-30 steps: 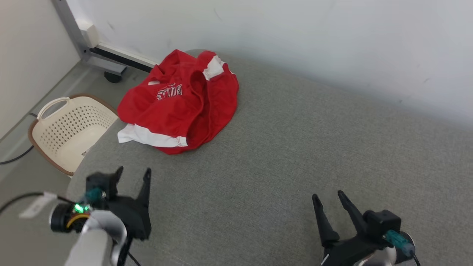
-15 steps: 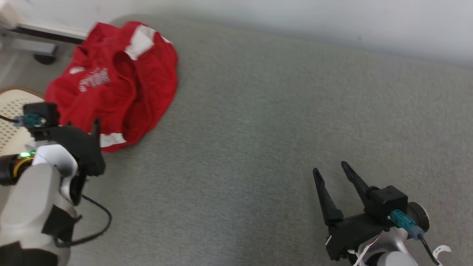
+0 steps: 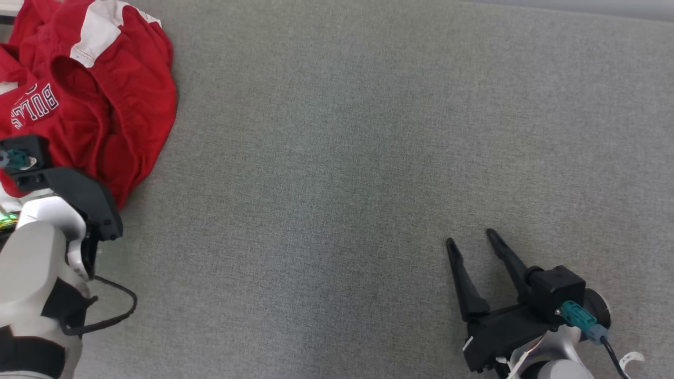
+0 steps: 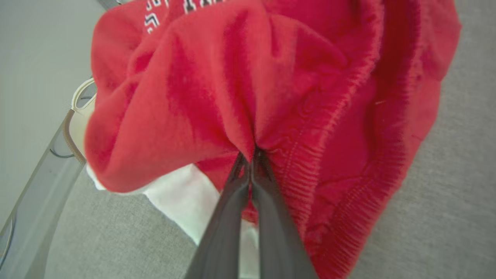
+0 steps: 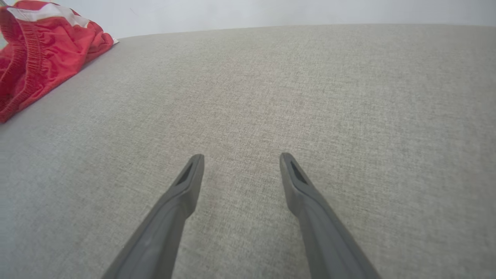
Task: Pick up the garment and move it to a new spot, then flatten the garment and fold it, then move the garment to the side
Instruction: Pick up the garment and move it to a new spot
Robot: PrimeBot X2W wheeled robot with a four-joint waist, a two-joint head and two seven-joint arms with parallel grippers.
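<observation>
The garment [image 3: 105,100] is a red piece with white trim and white lettering, crumpled at the far left of the grey surface. In the left wrist view my left gripper [image 4: 252,153] has both fingers pressed together on a red fold of the garment [image 4: 271,89] beside its ribbed hem. In the head view the left arm's dark wrist sits at the garment's near edge, with the fingertips hidden. My right gripper [image 3: 468,237] stands open over bare fabric at the lower right, far from the garment [image 5: 35,50]. The right gripper [image 5: 240,157] holds nothing.
The grey fabric surface [image 3: 342,158] stretches wide between the two arms. A cream basket handle [image 4: 79,97] and the floor show past the surface's left edge. A pale wall [image 5: 271,11] runs behind the far edge.
The head camera has swung down and right, shifting the whole picture. My left gripper reached forward to the garment's near edge and shut on a fold. The right gripper stayed open.
</observation>
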